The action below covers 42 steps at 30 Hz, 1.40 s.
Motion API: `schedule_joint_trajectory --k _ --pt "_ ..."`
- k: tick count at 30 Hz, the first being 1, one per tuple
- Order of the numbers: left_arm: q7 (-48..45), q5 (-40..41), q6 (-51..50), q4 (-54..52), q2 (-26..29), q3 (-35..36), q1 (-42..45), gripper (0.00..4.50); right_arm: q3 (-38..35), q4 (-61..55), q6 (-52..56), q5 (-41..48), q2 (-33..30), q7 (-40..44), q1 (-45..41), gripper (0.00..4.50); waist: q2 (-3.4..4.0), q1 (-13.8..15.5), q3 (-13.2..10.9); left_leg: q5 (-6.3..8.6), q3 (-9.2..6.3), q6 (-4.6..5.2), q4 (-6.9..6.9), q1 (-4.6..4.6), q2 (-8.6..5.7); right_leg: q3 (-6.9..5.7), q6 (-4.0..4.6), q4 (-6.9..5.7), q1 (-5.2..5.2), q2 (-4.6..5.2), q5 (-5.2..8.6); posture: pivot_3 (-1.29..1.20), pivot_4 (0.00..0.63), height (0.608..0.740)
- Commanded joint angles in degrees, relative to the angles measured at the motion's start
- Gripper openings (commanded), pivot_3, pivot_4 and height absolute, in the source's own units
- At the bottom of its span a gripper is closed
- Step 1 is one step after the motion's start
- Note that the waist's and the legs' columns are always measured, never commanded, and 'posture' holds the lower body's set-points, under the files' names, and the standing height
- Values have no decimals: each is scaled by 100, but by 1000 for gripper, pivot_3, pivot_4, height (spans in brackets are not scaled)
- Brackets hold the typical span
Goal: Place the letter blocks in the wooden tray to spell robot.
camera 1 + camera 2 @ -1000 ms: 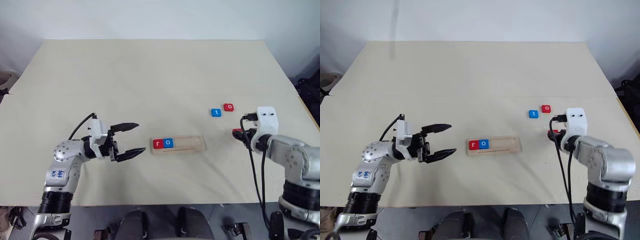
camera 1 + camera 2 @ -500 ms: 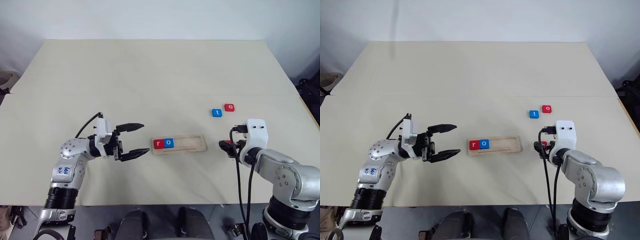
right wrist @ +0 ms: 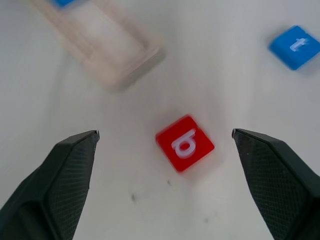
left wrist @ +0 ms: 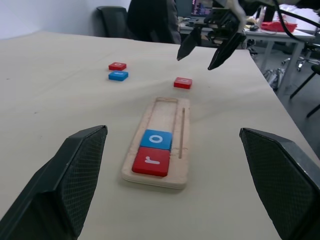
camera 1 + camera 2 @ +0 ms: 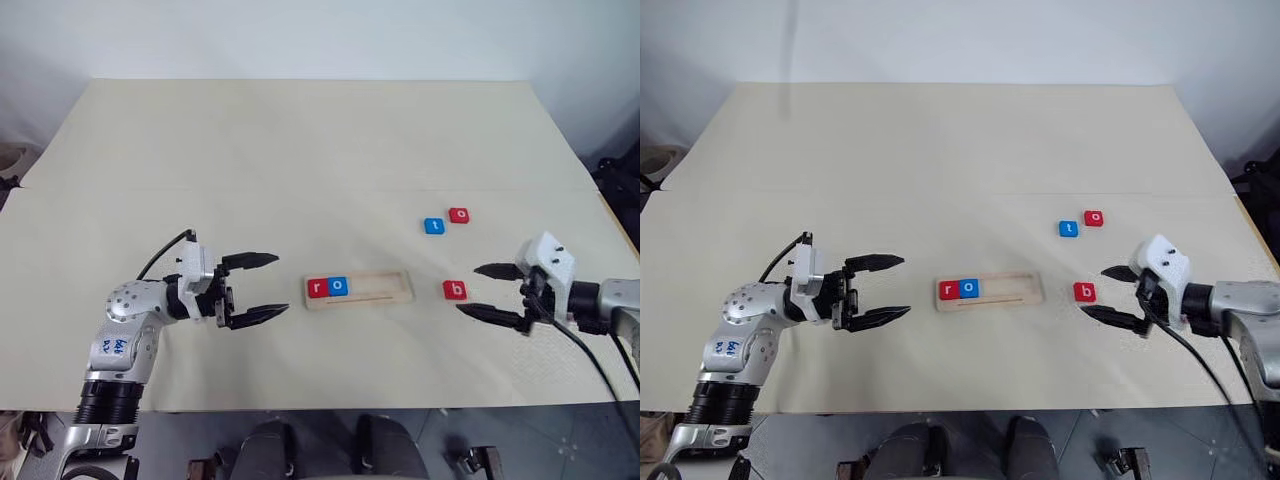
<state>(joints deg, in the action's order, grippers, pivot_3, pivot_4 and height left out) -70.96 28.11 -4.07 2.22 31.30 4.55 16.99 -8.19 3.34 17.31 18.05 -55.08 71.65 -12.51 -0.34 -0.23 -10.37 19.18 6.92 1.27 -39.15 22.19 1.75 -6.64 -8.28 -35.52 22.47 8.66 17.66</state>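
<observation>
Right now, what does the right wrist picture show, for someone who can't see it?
A red b block lies on the table between the open right end effector's two black fingers, untouched. Beyond it are the wooden tray's end and a blue t block.

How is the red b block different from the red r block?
The red b block lies loose on the table, while the red r block sits in the wooden tray. The b block has no neighbour touching it; the r block sits right beside the blue o block. The b block lies in front of the open right gripper; the r block does not. Both are small red squares with white letters.
</observation>
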Motion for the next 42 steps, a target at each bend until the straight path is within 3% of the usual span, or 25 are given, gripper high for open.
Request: schedule_joint_trajectory --k 1,10,14,20,21,26,32,42 --pt "-185 142 45 -340 82 -34 -37 4500 429 1302 -1487 -505 -56 638 -637 4455 0 -10 0 0 0 0 -2 -1 0 0 0 -1 0 0 0 0 150 740" --pt "-188 150 -38 -614 110 -97 -148 4500 1161 3231 -2734 -1012 501 1156 -2037 4455 1 -5 0 -1 -6 -2 -8 0 5 -1 0 -3 -1 1 0 0 150 740" --pt "-126 145 -44 -648 124 -38 -184 4500 1307 3390 -2718 -1053 604 1355 -2171 3613 1 9 0 -1 -8 -2 -11 0 4 -3 0 -5 -4 2 0 0 150 740" --pt "-68 166 -56 -675 156 17 -228 4500 1349 3502 -2700 -1102 650 1409 -2349 1623 1 -5 0 -1 -14 -2 -14 -3 6 -2 1 -9 -6 1 0 0 150 740" --pt "-60 168 -56 -679 159 23 -235 4500 1357 3474 -2673 -1115 645 1383 -2396 1475 1 -5 0 -1 -15 -2 -14 -3 6 -2 1 -9 -5 1 0 0 150 740" --pt "-10 164 -38 -664 162 32 -256 4500 1469 2574 -1856 -868 709 1622 -2567 1480 2 -4 0 -1 -15 -2 -14 -2 7 -1 1 -10 -3 2 0 0 150 740" --pt "17 134 20 -590 157 33 -331 4500 1897 1211 -616 -684 1240 1493 -2851 1480 3 -10 0 -1 -16 -3 -14 0 10 -2 3 -14 1 0 1 0 150 740" --pt "184 114 48 -691 125 57 -516 4500 2479 1698 -873 -1167 2213 1021 -3365 1480 3 -1 0 -1 -19 -4 -17 8 6 -7 3 -14 4 2 0 0 150 740"
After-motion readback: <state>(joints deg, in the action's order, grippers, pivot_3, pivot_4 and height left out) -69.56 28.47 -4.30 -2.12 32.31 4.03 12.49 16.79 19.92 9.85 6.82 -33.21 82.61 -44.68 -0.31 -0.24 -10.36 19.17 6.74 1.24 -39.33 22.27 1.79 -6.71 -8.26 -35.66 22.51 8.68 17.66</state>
